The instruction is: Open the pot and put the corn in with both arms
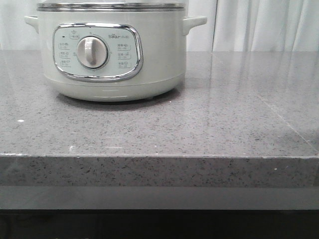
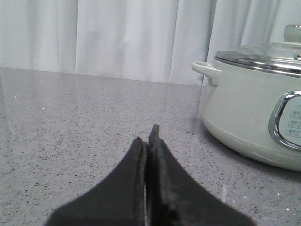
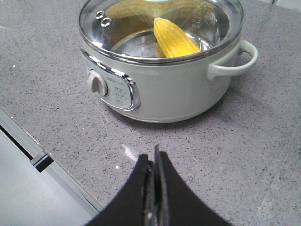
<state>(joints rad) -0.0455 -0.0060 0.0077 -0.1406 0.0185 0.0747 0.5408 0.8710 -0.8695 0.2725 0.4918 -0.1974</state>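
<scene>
- The corn [image 3: 174, 37] lies inside the pot [image 3: 164, 80] on the worktop [image 3: 244, 155], glass lid [image 3: 160, 26] on.
- Left pincer [image 2: 148, 136] and right pincer [image 3: 151, 157] both clenched, empty, apart from the pot.
- Task appears complete; arms likely only need retracting.

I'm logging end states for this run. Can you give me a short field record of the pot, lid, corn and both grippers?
pot: upright on the grey counter, dial facing the front camera
lid: glass, seated on the pot's steel rim
corn: inside the pot, seen through the lid
left gripper: shut, empty, low over the counter beside the pot
right gripper: shut, empty, clear of the pot
</scene>
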